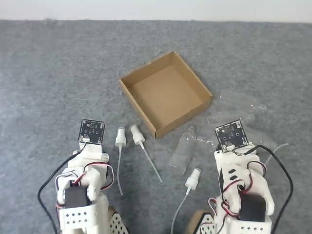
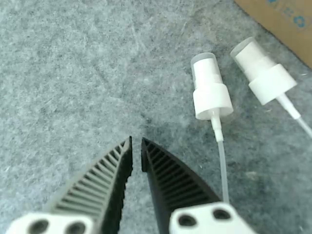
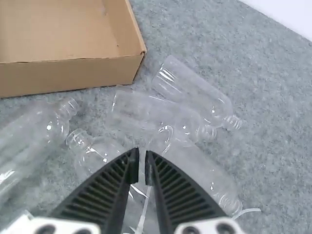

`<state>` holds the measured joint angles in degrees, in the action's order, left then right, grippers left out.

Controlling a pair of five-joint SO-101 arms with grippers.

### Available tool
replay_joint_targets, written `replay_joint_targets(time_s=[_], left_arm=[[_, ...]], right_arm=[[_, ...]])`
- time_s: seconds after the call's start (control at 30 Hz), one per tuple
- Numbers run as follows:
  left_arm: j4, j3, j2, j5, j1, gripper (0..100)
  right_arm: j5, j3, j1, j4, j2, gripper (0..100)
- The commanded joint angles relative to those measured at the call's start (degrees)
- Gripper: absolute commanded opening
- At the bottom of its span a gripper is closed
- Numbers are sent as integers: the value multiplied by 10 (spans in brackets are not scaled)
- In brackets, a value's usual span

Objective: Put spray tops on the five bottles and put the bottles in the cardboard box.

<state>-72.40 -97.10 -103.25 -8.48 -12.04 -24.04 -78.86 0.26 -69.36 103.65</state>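
Observation:
An empty cardboard box [image 1: 165,92] sits open at mid table. Two white spray tops [image 1: 120,138] [image 1: 137,134] with long tubes lie just in front of it, and a third spray top [image 1: 193,179] lies nearer the right arm. One clear bottle [image 1: 184,146] lies beside the box's front corner; several more clear bottles [image 1: 239,105] lie in a heap to the box's right. My left gripper [image 2: 136,144] is slightly open and empty above the carpet, short of the nearest spray top [image 2: 210,92]. My right gripper [image 3: 142,155] is shut and empty over the heaped bottles [image 3: 161,117].
Grey carpet [image 1: 58,73] covers the table, with open room left of and behind the box. The box's wall [image 3: 68,73] stands close beyond the bottles in the right wrist view. A box corner [image 2: 287,19] shows past the second spray top [image 2: 263,70].

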Motion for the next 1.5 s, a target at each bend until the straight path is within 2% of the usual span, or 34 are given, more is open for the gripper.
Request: replay_joint_targets(time_s=[0.0, 0.13, 0.43, 0.57, 0.67, 0.77, 0.87, 0.97, 1.13, 1.2, 1.27, 1.47], left_arm=[[-1, 6, -11, -4, 36, 27], [-1, 6, -11, -4, 98, 27], [-1, 6, -11, -3, 191, 27], [-1, 6, -11, -3, 246, 27], [-1, 6, -11, -4, 287, 27], [0, 6, -11, -5, 292, 27], [0, 6, -11, -6, 270, 27], [0, 6, -11, -6, 199, 27], [0, 6, -11, -4, 62, 27], [0, 6, -11, -3, 33, 27], [0, 6, -11, -3, 31, 27], [0, 6, -11, -3, 31, 27]], right_arm=[[4, 13, 6, 15, 4, 6], [4, 39, 7, 18, 4, 6], [5, 226, 7, 13, -26, 6], [5, 290, 21, 14, -144, 6], [5, 355, 58, 15, -275, 6], [5, 419, 111, 12, -412, 6], [4, 472, 172, 12, -527, 6], [-20, 507, 225, 12, -610, 6], [-105, 513, 263, 16, -701, 7], [-115, 518, 276, 18, -733, 7], [-117, 530, 278, 18, -768, 20], [-65, 601, 245, 15, -887, 257]])
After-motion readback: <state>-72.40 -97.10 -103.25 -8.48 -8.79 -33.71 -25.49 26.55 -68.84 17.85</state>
